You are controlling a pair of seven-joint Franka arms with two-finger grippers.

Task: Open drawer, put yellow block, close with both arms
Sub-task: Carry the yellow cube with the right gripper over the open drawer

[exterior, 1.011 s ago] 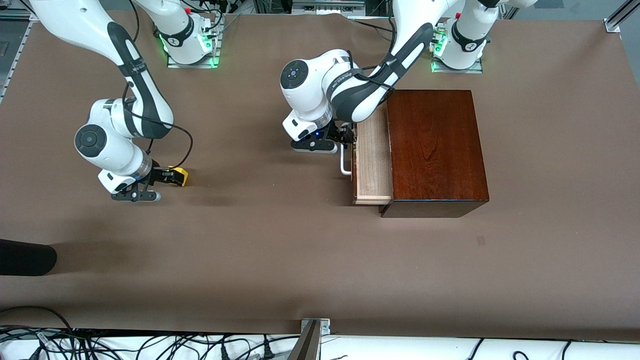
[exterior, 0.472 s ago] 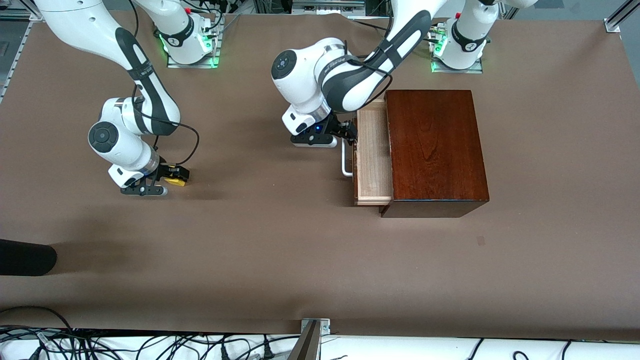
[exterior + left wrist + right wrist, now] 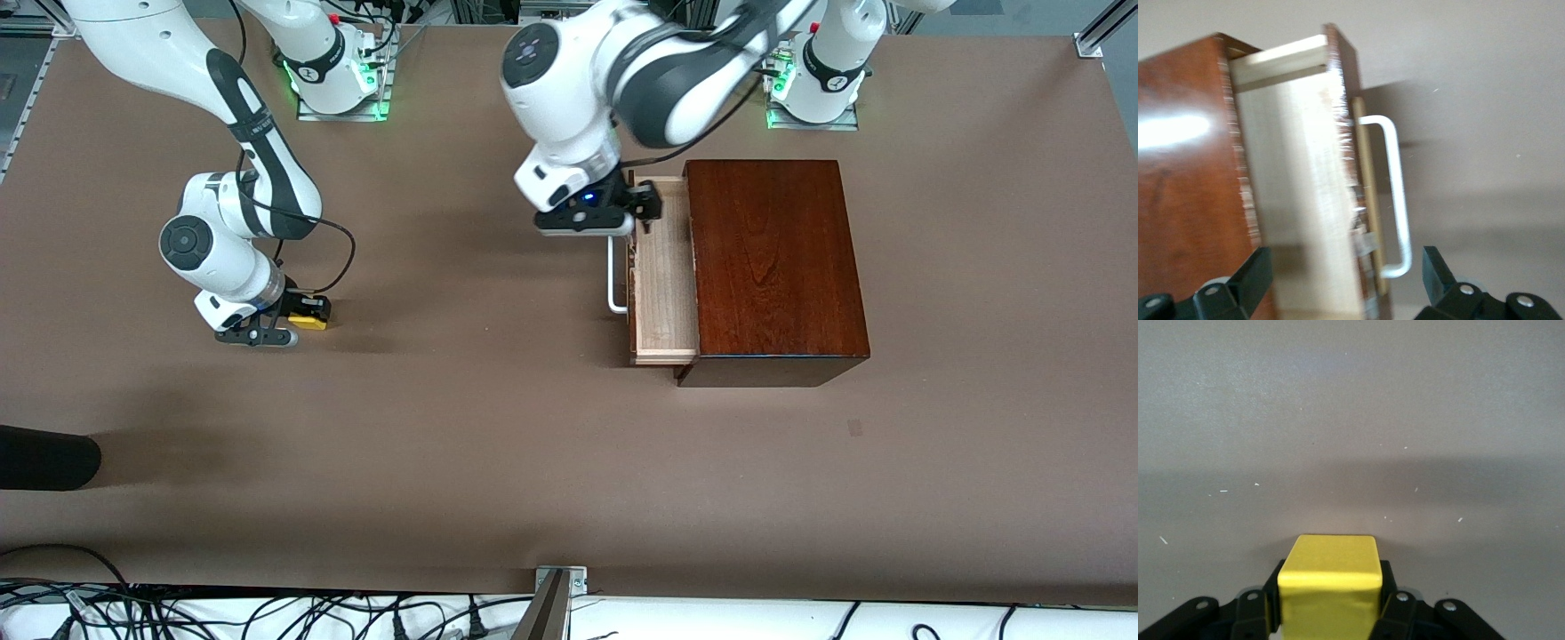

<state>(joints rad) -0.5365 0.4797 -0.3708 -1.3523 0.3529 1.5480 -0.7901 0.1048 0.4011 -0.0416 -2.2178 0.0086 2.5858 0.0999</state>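
The drawer [image 3: 662, 293] stands partly pulled out of the dark mahogany box [image 3: 773, 267]. Its pale wood tray is bare, and its white handle [image 3: 612, 280] faces the right arm's end of the table. My left gripper [image 3: 642, 206] is open and empty, up over the drawer's end nearest the robots' bases. The left wrist view shows the tray [image 3: 1298, 200], the handle [image 3: 1395, 193] and the box [image 3: 1185, 200] between my spread fingers [image 3: 1258, 270]. My right gripper [image 3: 302, 314] is shut on the yellow block [image 3: 313, 316], low at the tabletop. In the right wrist view the block [image 3: 1330, 583] fills the jaws.
Brown table cover [image 3: 498, 427] lies between the block and the drawer. A dark rounded object [image 3: 44, 458] juts in at the right arm's end, nearer the front camera. Cables and a metal bracket [image 3: 560, 582] line the front edge.
My left gripper has left the handle, risen and moved over the drawer toward the box. My right gripper has come down, shifted slightly toward the drawer and closed on the block. The drawer has not moved.
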